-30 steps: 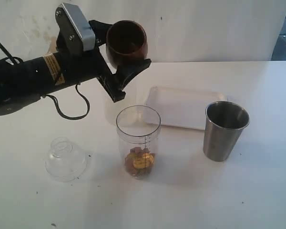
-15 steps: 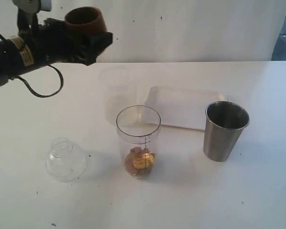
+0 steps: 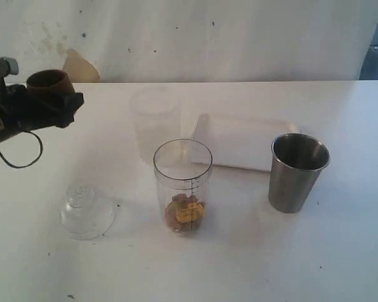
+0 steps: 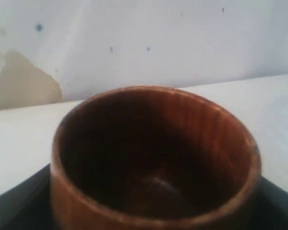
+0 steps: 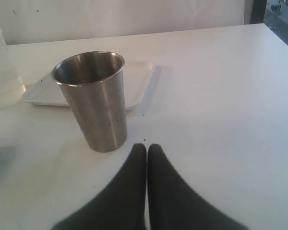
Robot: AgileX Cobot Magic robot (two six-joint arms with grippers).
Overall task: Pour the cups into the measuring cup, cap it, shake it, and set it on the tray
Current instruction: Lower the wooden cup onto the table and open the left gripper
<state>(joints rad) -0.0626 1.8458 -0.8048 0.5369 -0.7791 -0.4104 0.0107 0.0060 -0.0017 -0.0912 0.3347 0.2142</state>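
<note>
The left hand (image 3: 53, 104) is far to the left, opened wide around the brown wooden cup (image 3: 49, 83) and holding it upright. If it lets go too high above the tabletop (image 3: 340, 251), the cup could tip and roll. The right hand (image 5: 146, 155) is shut and empty, near the steel cup (image 5: 92, 100). Unless it opens first, it could knock that cup over. The measuring cup (image 3: 183, 182) stands in the middle.
</note>
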